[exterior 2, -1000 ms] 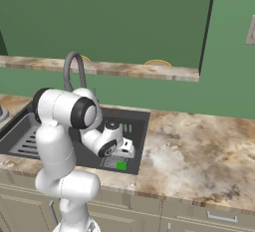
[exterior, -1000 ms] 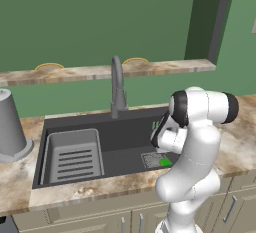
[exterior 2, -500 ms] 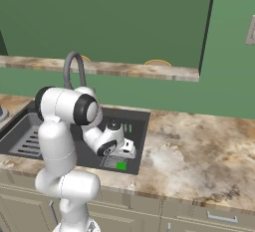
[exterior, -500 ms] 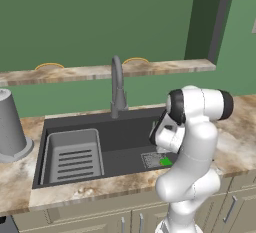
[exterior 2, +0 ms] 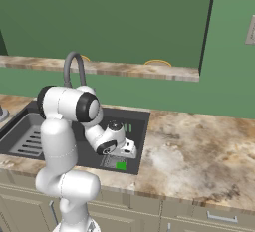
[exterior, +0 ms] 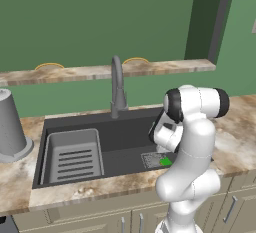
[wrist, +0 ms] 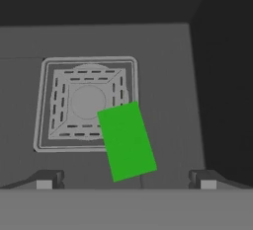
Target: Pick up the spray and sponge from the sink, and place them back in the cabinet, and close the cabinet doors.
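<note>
The sponge (wrist: 127, 141) lies flat on the floor of the dark sink (wrist: 168, 76), its green top up and one corner over the square drain grate (wrist: 86, 103). My gripper (wrist: 126, 182) hangs open just above it, a fingertip on each side and nothing between them. From the base, the sponge (exterior: 165, 162) (exterior 2: 121, 166) sits at the sink's (exterior: 100, 127) near right corner, under my bent hand (exterior 2: 119, 146). The spray is out of view; cabinet doors show below the counter.
A tall curved faucet (exterior: 117, 89) stands behind the basin, and a grey ribbed tray (exterior: 72, 154) sits in its left half. A grey cone-shaped container (exterior: 10, 127) stands on the left counter. Marble counter (exterior 2: 199, 146) stretches to the right, with drawers below.
The hand and the arm have shifted a little. The jaws have stayed open.
</note>
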Robot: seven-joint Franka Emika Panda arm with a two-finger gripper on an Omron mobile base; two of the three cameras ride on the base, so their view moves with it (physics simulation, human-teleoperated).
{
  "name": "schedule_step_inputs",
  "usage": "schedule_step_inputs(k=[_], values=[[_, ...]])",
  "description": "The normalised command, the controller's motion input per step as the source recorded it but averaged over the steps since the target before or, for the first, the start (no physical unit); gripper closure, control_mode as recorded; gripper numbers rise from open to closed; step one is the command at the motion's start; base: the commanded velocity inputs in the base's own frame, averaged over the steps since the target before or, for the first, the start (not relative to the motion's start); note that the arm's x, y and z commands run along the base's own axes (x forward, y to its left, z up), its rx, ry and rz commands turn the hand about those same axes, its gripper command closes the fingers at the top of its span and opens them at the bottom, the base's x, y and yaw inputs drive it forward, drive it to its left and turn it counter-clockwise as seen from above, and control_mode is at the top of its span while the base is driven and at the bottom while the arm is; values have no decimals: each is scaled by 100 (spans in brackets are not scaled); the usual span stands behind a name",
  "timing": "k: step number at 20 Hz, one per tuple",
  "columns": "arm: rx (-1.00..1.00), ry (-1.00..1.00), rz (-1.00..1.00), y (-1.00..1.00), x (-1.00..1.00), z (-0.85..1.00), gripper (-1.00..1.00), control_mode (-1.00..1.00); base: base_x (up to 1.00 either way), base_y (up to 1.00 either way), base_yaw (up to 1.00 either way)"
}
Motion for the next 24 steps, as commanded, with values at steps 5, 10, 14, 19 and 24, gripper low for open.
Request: schedule_step_inputs(k=[5,10,14,19,24], values=[[0,0,0,-10,5,-3,-100,-100,0,0,0],[0,0,0,-12,5,-6,-100,-100,0,0,0],[0,0,0,-11,3,-5,-100,-100,0,0,0],[0,0,0,-2,4,-3,-100,-100,0,0,0],[0,1,0,0,7,-7,-100,-100,0,0,0]])
